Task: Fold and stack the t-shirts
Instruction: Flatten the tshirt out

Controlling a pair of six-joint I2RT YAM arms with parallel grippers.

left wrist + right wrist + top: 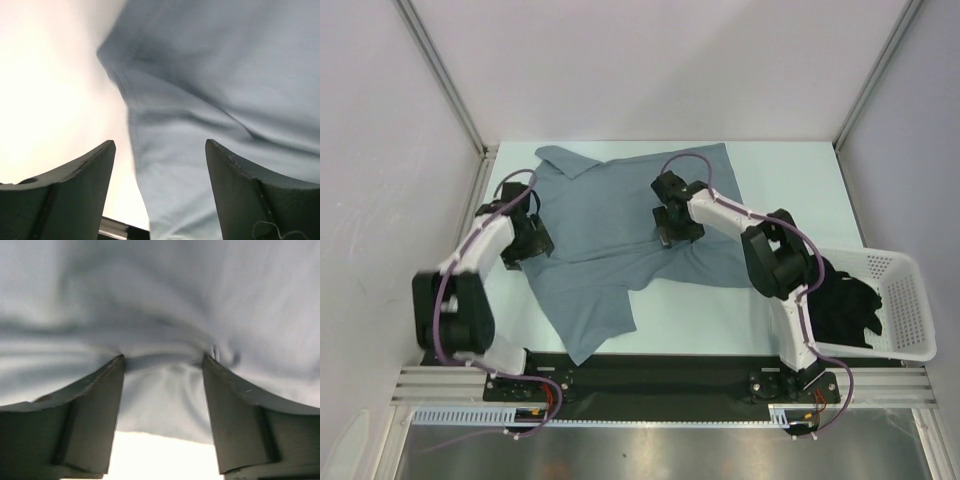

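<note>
Left gripper (160, 145): jaws wide apart, gripping nothing, straddling the left edge of the slate grey-blue collared cloth t-shirt (610, 210).
Right gripper (162, 360): jaws spread, tips pressing into bunched cloth mid-shirt.
Shirt: spread across the table's middle.

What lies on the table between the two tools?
The grey shirt covers the whole stretch between the left tool and the right tool; the top view shows it.
</note>
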